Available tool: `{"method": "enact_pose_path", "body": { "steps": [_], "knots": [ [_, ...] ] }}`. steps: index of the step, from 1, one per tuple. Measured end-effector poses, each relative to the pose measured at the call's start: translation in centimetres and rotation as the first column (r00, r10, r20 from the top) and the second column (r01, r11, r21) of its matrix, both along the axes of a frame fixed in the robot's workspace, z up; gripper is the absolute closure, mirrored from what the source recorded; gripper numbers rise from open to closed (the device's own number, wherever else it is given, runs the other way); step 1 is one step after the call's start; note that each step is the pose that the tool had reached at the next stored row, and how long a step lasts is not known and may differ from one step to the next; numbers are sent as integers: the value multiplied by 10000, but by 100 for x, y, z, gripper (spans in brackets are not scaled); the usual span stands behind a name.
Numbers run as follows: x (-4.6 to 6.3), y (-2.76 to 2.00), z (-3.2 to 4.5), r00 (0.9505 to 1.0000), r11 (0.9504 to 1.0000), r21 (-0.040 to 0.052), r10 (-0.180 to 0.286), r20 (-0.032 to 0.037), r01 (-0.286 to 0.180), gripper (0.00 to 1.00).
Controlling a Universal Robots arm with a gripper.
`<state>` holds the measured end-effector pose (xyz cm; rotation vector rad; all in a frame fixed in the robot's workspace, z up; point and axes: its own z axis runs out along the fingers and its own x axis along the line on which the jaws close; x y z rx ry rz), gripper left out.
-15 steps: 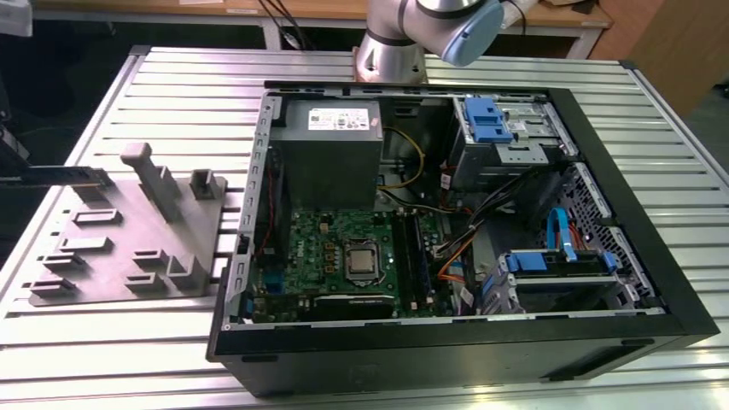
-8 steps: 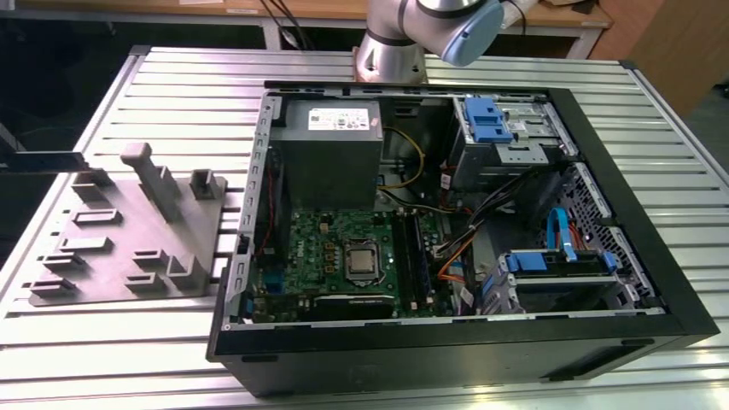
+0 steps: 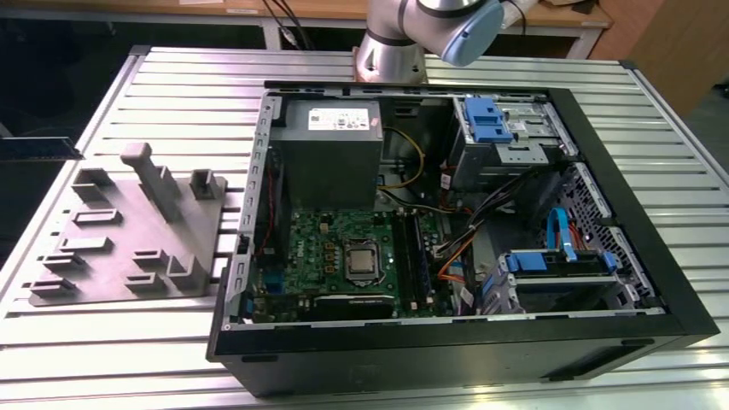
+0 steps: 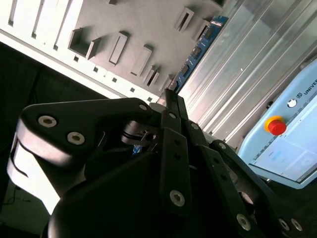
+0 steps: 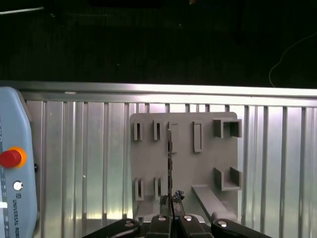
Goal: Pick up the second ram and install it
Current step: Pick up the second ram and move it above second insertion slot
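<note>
In both wrist views my gripper (image 5: 171, 204) (image 4: 171, 99) is shut on the second ram (image 4: 199, 49), a thin blue board with dark chips that sticks out beyond the fingertips. The first wrist view shows the ram (image 5: 170, 158) edge-on as a dark line. It hangs above the grey fixture plate (image 5: 203, 168) and touches none of the plate's slots. In the exterior view the open computer case (image 3: 456, 342) lies on the table with the green motherboard (image 3: 330, 252) inside, at the exterior view's right of the fixture plate (image 3: 114, 231).
A grey power supply (image 3: 330, 145) and blue drive brackets (image 3: 484, 120) sit inside the case, with loose cables (image 3: 479, 213) between them. A pale blue teach pendant with a red stop button (image 5: 11, 157) lies on the ribbed metal table (image 5: 89, 163) beside the fixture plate.
</note>
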<state>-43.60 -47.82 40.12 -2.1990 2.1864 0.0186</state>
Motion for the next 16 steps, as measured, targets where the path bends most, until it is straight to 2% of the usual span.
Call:
{"method": "enact_pose_path", "body": {
  "steps": [6,12,16],
  "knots": [
    [1,0,3,10000,10000,-1,0,-1,0,89],
    [77,0,3,10000,10000,-1,0,-2,0,89],
    [84,0,2,10000,10000,-1,-1,-1,1,89]
  ]
}}
